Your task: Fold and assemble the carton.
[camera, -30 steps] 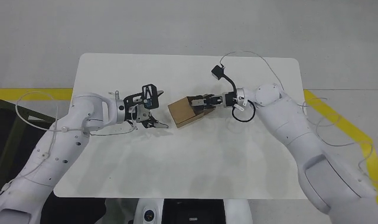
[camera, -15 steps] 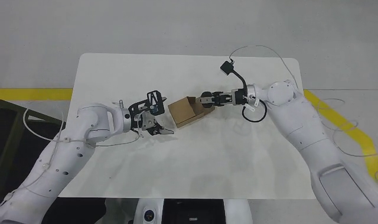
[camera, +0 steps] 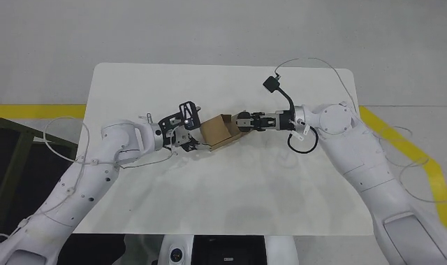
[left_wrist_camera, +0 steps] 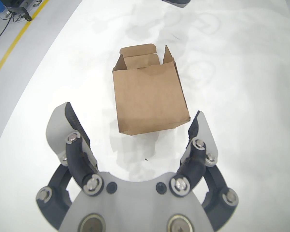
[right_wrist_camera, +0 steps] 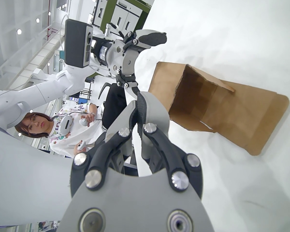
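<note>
While I watch from the top camera, the brown carton [camera: 218,131] lies on its side on the white table [camera: 279,188], directly between my two pincers, which face each other across it.

The left pincer [left_wrist_camera: 133,111] has its fingers [left_wrist_camera: 70,121] spread wide apart and grips nothing. The carton's closed end sits just ahead of it, roughly centred in the gap. One bottom corner comes very near a fingertip, though I cannot tell whether they touch. From this pincer the box runs straight away, its broad upper face tilted slightly. At the far end the flaps [left_wrist_camera: 137,50] stand unfolded around the open mouth, with two narrow side flaps sticking up.

The right pincer [right_wrist_camera: 137,96] has its fingers pressed together with nothing between them. Its tip sits just beside the carton's open mouth, close to the near edge of the opening; I cannot tell whether there is contact. From here I look obliquely into the hollow interior. A long flap [right_wrist_camera: 256,121] stretches out from the mouth and lies flat on the table, off to one side of this pincer. A smaller flap juts out from the opposite wall. Beyond the carton, the left pincer faces this one with its fingers parted.
</note>
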Robot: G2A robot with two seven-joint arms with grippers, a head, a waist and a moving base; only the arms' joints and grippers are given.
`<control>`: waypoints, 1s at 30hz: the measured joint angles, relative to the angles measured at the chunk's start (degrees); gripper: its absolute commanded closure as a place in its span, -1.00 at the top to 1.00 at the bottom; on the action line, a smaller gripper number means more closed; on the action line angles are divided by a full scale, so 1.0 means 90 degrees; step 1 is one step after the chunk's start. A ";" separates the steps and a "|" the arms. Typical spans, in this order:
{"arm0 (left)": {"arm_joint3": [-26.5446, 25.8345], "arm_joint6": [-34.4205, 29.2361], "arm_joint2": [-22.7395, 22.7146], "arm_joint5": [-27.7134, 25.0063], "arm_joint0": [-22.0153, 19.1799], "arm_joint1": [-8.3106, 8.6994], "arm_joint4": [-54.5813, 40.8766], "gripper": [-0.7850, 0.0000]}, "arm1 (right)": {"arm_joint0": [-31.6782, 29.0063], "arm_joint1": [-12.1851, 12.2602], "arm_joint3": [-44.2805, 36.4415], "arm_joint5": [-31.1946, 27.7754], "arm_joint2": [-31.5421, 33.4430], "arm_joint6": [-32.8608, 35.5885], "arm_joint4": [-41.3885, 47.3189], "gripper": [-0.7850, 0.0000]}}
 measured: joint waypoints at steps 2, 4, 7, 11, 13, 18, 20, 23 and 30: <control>0.0168 0.0050 0.0010 -0.0021 -0.0084 -0.0031 -0.0041 1.00 | -0.0041 0.0008 -0.0038 0.0011 0.0023 -0.0006 0.0003 -1.00; 0.0352 0.0085 -0.0026 -0.0020 -0.0161 -0.0051 -0.0092 1.00 | -0.0070 0.0016 -0.0064 0.0022 0.0045 -0.0003 -0.0001 -1.00; 0.0553 0.0115 -0.0089 0.0005 -0.0261 -0.0076 -0.0146 1.00 | -0.0098 0.0024 -0.0099 0.0037 0.0073 -0.0010 -0.0027 -1.00; 0.0667 0.0185 -0.0128 -0.0096 -0.0349 -0.0101 -0.0159 1.00 | -0.0139 0.0025 -0.0143 0.0045 0.0079 -0.0031 -0.0041 -1.00; 0.0663 0.0259 -0.0123 -0.0257 -0.0383 -0.0110 -0.0097 1.00 | -0.0160 0.0016 -0.0139 0.0049 0.0053 -0.0043 -0.0050 -1.00; 0.0647 0.0608 -0.0067 -0.0717 -0.0453 -0.0118 0.0419 1.00 | -0.0172 -0.0014 -0.0054 0.0177 -0.0039 -0.0140 -0.0181 -1.00; 0.0667 0.0972 -0.0042 -0.0797 -0.0457 -0.0121 0.0847 1.00 | -0.0170 -0.0022 -0.0039 0.0282 -0.0075 -0.0198 -0.0310 -1.00; 0.0774 0.1696 -0.0009 -0.0821 -0.0444 -0.0122 0.1514 1.00 | -0.0169 -0.0023 -0.0041 0.0301 -0.0078 -0.0212 -0.0326 -1.00; 0.1413 0.2607 0.0263 -0.0978 -0.0611 -0.0243 0.1890 1.00 | -0.0170 -0.0023 -0.0042 0.0296 -0.0076 -0.0209 -0.0320 -1.00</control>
